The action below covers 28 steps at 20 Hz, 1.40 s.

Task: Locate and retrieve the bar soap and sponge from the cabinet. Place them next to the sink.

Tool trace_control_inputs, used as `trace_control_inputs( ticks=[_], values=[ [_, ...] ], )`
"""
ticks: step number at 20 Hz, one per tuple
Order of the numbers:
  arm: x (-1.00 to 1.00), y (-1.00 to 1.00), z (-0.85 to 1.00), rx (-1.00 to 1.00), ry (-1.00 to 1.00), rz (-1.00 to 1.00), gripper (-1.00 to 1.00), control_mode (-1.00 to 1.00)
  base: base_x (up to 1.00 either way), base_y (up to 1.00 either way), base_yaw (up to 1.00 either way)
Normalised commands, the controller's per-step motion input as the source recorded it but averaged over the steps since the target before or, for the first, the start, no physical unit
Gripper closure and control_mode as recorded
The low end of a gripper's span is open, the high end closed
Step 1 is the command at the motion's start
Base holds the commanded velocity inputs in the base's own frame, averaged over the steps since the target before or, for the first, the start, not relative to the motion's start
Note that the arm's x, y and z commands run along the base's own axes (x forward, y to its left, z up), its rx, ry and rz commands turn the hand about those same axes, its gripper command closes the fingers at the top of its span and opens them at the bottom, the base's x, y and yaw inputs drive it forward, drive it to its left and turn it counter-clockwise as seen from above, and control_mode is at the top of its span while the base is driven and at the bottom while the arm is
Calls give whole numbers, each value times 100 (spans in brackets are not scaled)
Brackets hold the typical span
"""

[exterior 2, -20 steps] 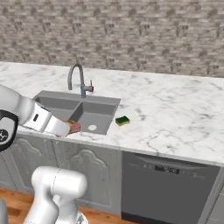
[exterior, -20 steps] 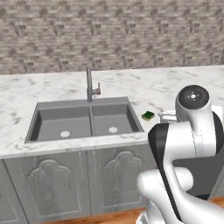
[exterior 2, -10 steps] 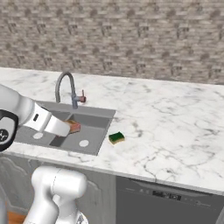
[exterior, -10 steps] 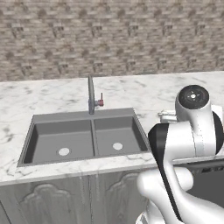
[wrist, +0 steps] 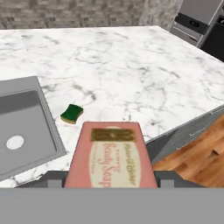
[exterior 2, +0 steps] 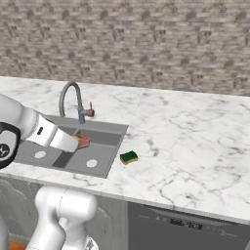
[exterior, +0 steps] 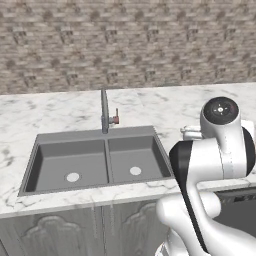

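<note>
Sink [exterior 2: 105,163]: grey double basin at the left of the marble counter [exterior 2: 195,146], faucet [exterior 2: 73,100] at its far rim; in the right base view the carried soap appears over the right-hand basin, but the hand view shows it right of the sink, so a release now would drop it beside the bowl rather than in it.
Bar soap [wrist: 109,159]: reddish-brown block clasped between the fingers of the gripper [exterior 2: 80,141], label up, off the counter; the hand view looks along it toward the bare marble right of the sink.
Gripper: clenched on the bar soap, jaws partly spread around its width; the block looks flat-sided and rectangular, and sits squarely between them.
Sponge [exterior 2: 129,157]: yellow and green, lying on the counter just beside the sink's right near corner, already placed.
Risk at set-down: coming down too close to the sponge could knock it into the basin; the open marble further right seems the safer spot.
Counter edge: near edge lies close to that spot, so a release too far forward could send the soap to the floor.
</note>
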Motion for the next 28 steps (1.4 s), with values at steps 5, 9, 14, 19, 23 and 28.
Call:
trace_control_inputs(
  ticks=[5,9,14,19,23,28],
  values=[
    [0,0,0,0,0,0,100,100,1,0,0],
    [28,0,-1,0,0,5,100,-100,3,0,0],
    [58,-12,-20,3,5,18,100,-100,0,0,0],
    [52,-11,-42,8,13,25,100,-100,0,0,0],
    [12,-13,-67,3,20,27,100,-100,0,0,0],
    [0,-16,-66,0,18,26,100,-100,0,0,0]
  ],
)
